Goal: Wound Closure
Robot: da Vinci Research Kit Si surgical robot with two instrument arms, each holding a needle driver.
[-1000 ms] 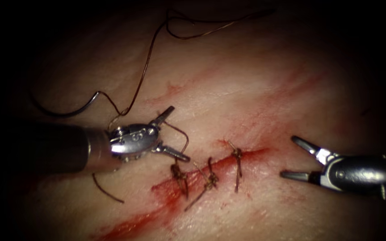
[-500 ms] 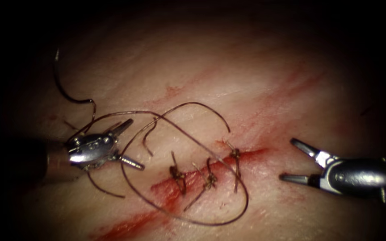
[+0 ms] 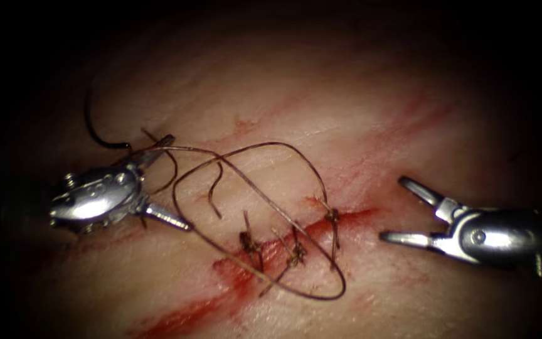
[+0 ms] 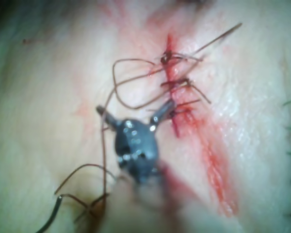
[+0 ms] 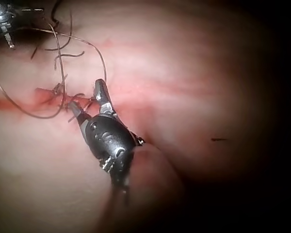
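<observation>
Needle point(image 3: 95, 129) lies loose on the tissue point(image 3: 359, 94) near its left edge, beside the left hand point(image 3: 158, 188), spread and empty after retreating leftward. Thread point(image 3: 271, 188) has slackened into loops over the stitched cut point(image 3: 271, 251). Right hand point(image 3: 403, 210) waits spread, empty.

needle point(image 3: 95, 129) tip lost in shadow, left gripper point(image 3: 158, 185) shaft dark, thread point(image 3: 265, 207) grasp unclear

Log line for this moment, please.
left tool: open, holds nothing | right tool: open, holds nothing | needle: left of cut, lying on tissue | thread: loose loop over stitches
</observation>
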